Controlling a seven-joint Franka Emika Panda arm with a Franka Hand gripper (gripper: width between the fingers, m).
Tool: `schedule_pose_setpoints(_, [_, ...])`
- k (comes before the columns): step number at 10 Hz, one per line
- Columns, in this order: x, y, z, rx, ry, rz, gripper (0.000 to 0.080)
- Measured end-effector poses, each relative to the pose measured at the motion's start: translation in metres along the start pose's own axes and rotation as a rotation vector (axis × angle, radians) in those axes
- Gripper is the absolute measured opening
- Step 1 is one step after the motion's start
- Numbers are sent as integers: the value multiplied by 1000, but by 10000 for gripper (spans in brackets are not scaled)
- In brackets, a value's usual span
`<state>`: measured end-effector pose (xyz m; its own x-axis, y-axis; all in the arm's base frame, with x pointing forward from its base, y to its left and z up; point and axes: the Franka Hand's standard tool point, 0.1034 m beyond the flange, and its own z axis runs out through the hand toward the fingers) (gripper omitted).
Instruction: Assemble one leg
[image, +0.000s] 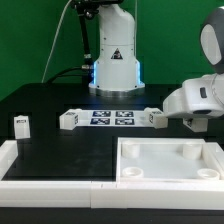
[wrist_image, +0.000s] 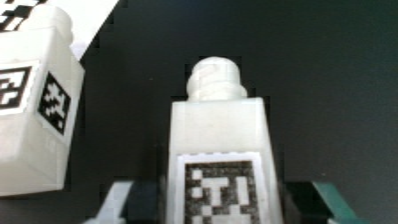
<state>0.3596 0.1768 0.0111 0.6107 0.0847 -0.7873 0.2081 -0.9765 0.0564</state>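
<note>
- Exterior view: the claw (image: 164, 120) hangs low over the table (image: 60, 150), at the end of the marker board (image: 110, 118) on the exterior view's right. The arm's bulky head hides the jaws, so from here I cannot tell how they stand.
- The leg (image: 157, 118) shows as a small white block right under the claw, just beside the board's end. Its long axis cannot be read from this side.
- The panel (image: 170, 160) lies nearer the camera than the leg, sockets up, with bare dark table between the two. I judge that open room for a lift and a carry that way.
- A spare leg (image: 68, 120) sits at the board's other end, and a far leg (image: 22, 124) lies well apart toward the exterior view's left. Neither is in the way.
- Wrist view: the claw is closed on the leg. Its fingers (wrist_image: 121, 203) stand either side of the leg (wrist_image: 222, 140) and hold it.
- The leg is centred between the fingers, tag facing the camera. Its long axis runs straight away from the claw, with the threaded tip (wrist_image: 217, 78) at the far end.
- A neighbouring leg (wrist_image: 36, 100) lies beside it, roughly parallel, with a strip of table between them. That side looks the tighter one for a finger.
</note>
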Motion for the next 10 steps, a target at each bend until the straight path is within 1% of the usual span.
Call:
schedule_pose_setpoints(3, [-1, 2, -2, 1, 0, -14, 290])
schedule_pose_setpoints(5, [-14, 12, -20, 5, -1, -22, 290])
schedule_pose_setpoints(7, [-23, 18, -31, 7, -5, -15, 290])
schedule_pose_setpoints(9, [-20, 20, -37, 11, 27, -11, 290])
schedule_pose_setpoints(10, [-20, 20, -36, 11, 26, -12, 290])
